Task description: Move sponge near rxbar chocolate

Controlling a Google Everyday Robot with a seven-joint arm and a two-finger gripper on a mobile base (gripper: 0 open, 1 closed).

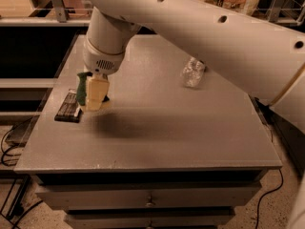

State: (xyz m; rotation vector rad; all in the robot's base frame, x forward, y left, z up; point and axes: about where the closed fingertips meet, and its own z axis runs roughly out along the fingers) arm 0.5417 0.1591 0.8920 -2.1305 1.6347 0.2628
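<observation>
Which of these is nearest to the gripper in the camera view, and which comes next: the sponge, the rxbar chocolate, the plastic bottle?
The gripper hangs over the left part of the table.
1. sponge: held in the gripper itself.
2. rxbar chocolate: flat on the table, just to the picture's left of the gripper.
3. plastic bottle: far across the table, toward the right and back.
</observation>
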